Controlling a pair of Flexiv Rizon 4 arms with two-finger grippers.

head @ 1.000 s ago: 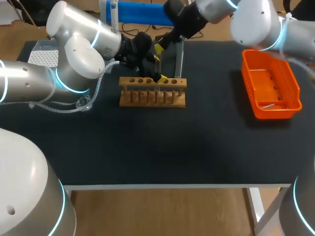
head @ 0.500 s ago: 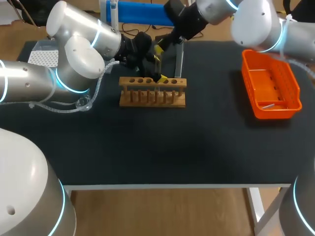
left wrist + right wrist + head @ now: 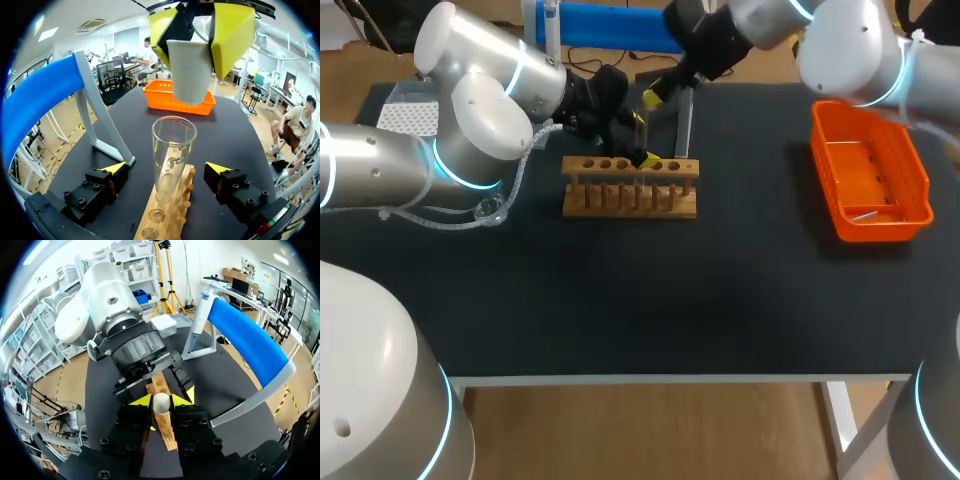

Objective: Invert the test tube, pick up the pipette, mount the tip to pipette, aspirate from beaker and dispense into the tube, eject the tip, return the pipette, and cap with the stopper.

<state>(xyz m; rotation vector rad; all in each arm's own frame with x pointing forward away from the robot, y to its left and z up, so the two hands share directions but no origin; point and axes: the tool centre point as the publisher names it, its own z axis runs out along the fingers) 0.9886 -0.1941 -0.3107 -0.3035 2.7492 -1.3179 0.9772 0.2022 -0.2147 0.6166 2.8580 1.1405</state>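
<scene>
A white stopper (image 3: 189, 70) is being held clamped in the right gripper (image 3: 161, 400) just above the open mouth of a glass test tube (image 3: 172, 145) standing upright in the wooden rack (image 3: 630, 190). The tube is being flanked, untouched, by the left gripper (image 3: 167, 170), fingers apart. A blue stand (image 3: 37, 97) is being kept behind the rack, and an orange basket (image 3: 870, 160) well to its right on the dark surface (image 3: 720, 290).
</scene>
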